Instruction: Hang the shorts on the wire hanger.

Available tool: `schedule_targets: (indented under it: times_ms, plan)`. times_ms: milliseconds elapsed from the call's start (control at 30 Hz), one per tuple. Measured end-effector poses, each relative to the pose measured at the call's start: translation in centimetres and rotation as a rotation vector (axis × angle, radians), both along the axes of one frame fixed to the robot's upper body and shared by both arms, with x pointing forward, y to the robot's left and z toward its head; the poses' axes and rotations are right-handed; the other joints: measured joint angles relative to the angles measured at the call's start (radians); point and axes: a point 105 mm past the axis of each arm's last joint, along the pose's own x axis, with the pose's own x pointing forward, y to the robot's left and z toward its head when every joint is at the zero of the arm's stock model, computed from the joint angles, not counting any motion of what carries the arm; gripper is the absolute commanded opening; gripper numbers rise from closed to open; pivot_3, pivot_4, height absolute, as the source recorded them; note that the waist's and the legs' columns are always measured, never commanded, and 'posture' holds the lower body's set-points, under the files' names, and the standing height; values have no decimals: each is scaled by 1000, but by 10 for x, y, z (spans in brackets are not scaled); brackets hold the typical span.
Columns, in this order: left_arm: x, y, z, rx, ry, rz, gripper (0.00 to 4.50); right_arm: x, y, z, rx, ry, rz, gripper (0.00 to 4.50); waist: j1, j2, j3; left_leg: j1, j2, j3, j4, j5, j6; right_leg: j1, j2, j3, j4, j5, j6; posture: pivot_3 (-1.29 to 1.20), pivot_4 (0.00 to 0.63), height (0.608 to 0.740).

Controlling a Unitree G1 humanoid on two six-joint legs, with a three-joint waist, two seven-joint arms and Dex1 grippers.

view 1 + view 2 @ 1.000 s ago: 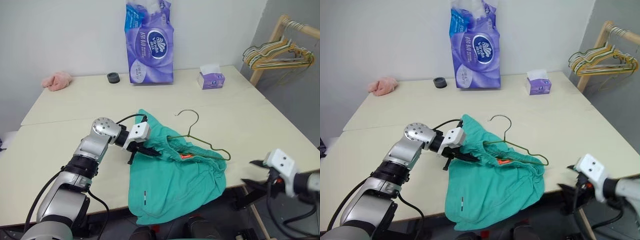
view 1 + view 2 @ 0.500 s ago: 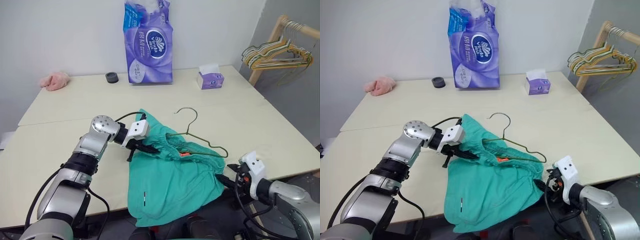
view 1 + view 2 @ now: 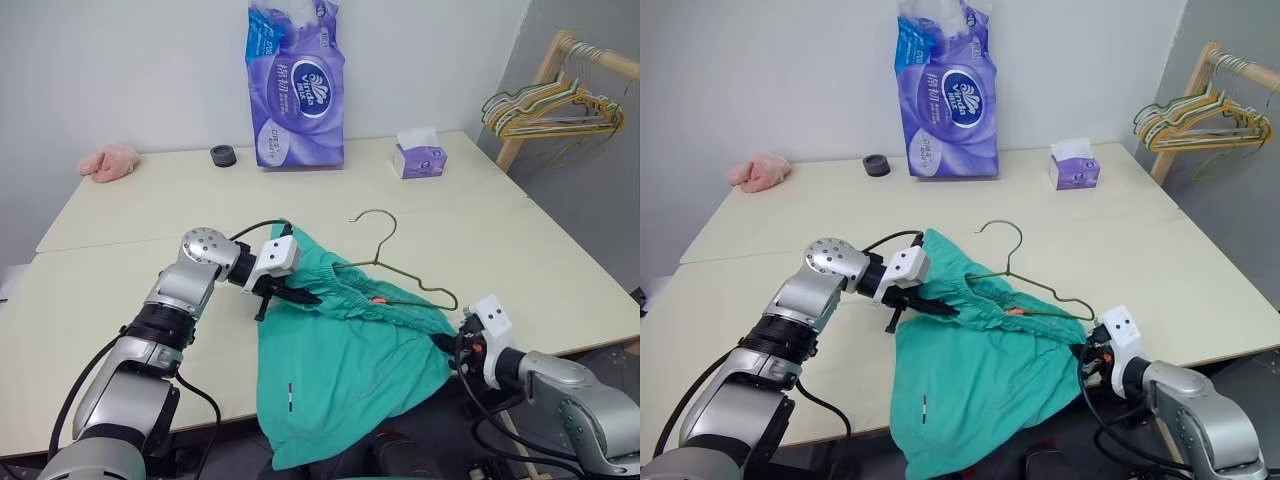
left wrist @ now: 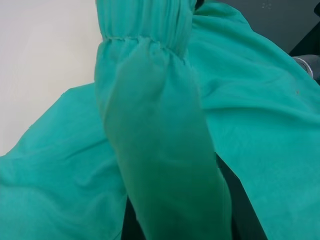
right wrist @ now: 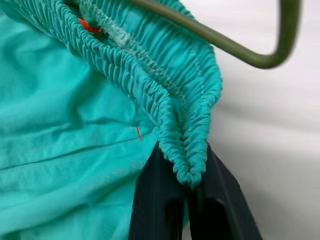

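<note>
I have the shorts (image 3: 345, 350) at centre frame, draped over the surface (image 3: 120, 290) edge. The wire hanger (image 3: 400, 285) lies partly threaded through the waistband, so hanging is incomplete. Left tool (image 3: 290, 295) is clamped on the waistband's left end, right tool (image 5: 186, 170) on its right end.

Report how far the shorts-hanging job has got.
Done: part of the wire hanger sits inside the shorts' waistband. In hand: left gripper and right gripper each pinch a waistband end. Left: seat the waistband on the hanger; the shorts lie half off the table edge.
</note>
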Motion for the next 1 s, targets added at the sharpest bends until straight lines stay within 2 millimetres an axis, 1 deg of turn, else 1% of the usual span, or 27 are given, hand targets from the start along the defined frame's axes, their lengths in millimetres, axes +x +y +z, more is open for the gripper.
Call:
schedule_targets:
  times_ms: [133,200,267,400,467,567,667,700,867,1000]
  plan:
    - [-5,0,4,-6,13,-23,20,2,-13,7,-14,-10,-21,0,0,0,0,0,0,0,0,0,0,0,0,0,0,0,0,-185,43,740]
    - [-10,7,7,24,13,-48,20,2,-19,10,-18,-10,-20,0,-1,0,0,0,0,0,0,0,0,0,0,0,0,0,0,-185,43,740]
    - [-14,14,6,73,21,-57,20,1,-24,14,-19,-13,-14,0,-1,1,0,0,0,0,-1,0,0,0,0,0,0,0,0,-185,43,740]
    - [-14,17,2,93,17,-66,20,-2,-24,18,-23,-9,19,0,0,1,1,0,0,1,0,0,0,0,0,0,0,0,0,-189,45,740]
    - [-10,18,0,104,0,-61,20,-8,-23,23,-48,-10,63,0,3,1,1,0,0,0,0,0,0,0,0,0,0,0,0,-195,46,740]
    - [-7,15,-3,96,-17,-55,20,-21,-20,27,-94,-1,141,0,1,1,1,0,0,0,0,0,0,0,0,0,-1,0,0,-200,47,740]
    - [-5,11,-6,86,-29,-47,20,-25,-15,34,-132,-18,202,0,-2,1,1,0,0,1,0,0,0,0,0,1,-1,0,0,-205,47,740]
    - [-4,8,-6,78,-34,-45,20,-23,-12,39,-153,-34,230,0,-3,1,1,0,0,1,0,0,0,0,0,1,-1,0,0,-211,48,740]
    - [-3,-3,-7,54,-56,-39,20,-1,-2,73,-244,-153,333,0,-6,1,1,0,0,1,0,0,0,0,1,1,-1,0,0,-209,46,740]
    - [-9,-5,-13,57,-54,-45,20,10,6,85,-307,-170,435,0,-6,1,2,0,0,1,0,0,0,0,0,1,-2,0,0,-202,46,740]
